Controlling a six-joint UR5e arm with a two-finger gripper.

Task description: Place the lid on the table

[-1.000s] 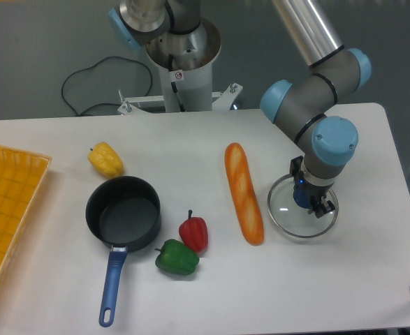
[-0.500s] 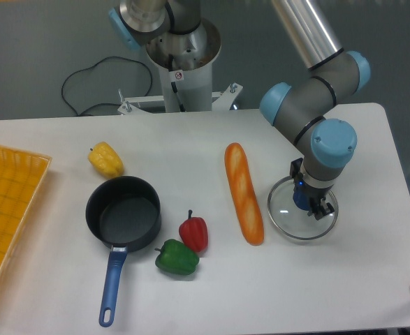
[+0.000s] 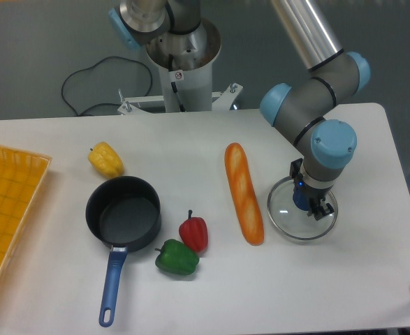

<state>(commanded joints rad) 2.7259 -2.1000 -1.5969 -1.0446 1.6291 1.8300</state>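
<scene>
camera view from above the front of the large white table with rounded corners (image 3: pixel 191 293) shows the round transparent glass lid with a thin silver rim (image 3: pixel 283 216) lying flat on the table at the right side, just beside the long orange baguette (image 3: pixel 244 193), apart from it by a thin gap. the grey and light blue robot arm (image 3: pixel 316 105) comes down from the top and its gripper (image 3: pixel 308 207) stands upright over the middle of the lid, where the blue knob partly shows under it; the dark fingers (image 3: pixel 319 209) are low at the lid centre, but if they are pressed on the knob or a little apart from it i cannot tell, because the wrist covers part of this place. the black saucepan with a blue handle (image 3: pixel 123 213) stands left of the middle, uncovered, well apart from the lid, the handle pointing to the front edge. a red bell pepper (image 3: pixel 193 232) and a green bell pepper (image 3: pixel 176 257) touch each other just right of the pan. a yellow bell pepper (image 3: pixel 105 158) lies behind the pan. a yellow tray with grid pattern (image 3: pixel 5 209) is at the left edge of the table.
</scene>
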